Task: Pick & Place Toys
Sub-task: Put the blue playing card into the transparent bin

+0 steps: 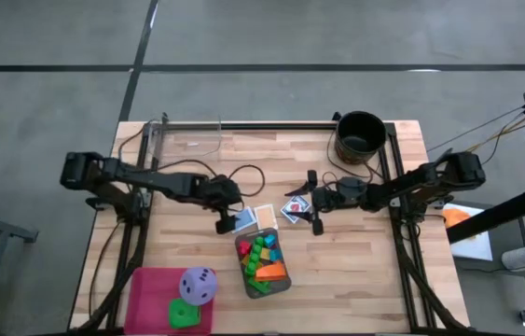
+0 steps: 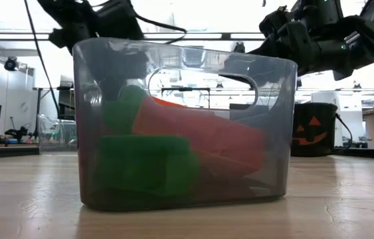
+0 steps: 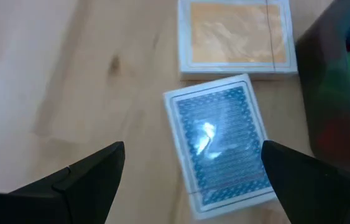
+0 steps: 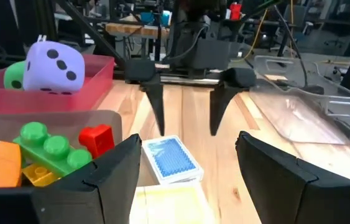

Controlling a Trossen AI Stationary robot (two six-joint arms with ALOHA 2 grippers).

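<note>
Three small flat cards lie flat on the wood at mid-table: a blue-backed one [image 1: 243, 219], a tan one [image 1: 265, 216] and one with red marks [image 1: 292, 209]. My left gripper [image 3: 193, 149] hangs open over the blue-backed card [image 3: 221, 146], fingers pointing down on either side of it, clear of it. My right gripper [image 1: 313, 203] stands open and level just right of the red-marked card, with nothing between its fingers. Bright blocks [image 1: 264, 257] fill the grey tray [image 1: 243, 245]. A purple die [image 1: 198, 285] and a green die [image 1: 184, 314] sit in a pink tray [image 1: 145, 294].
A black round bucket [image 1: 360, 137] stands at the far right, and a clear plastic container [image 1: 187, 140] at the far left. The grey tray sits just nearer than the cards. Bare wood shows at the near right of the table.
</note>
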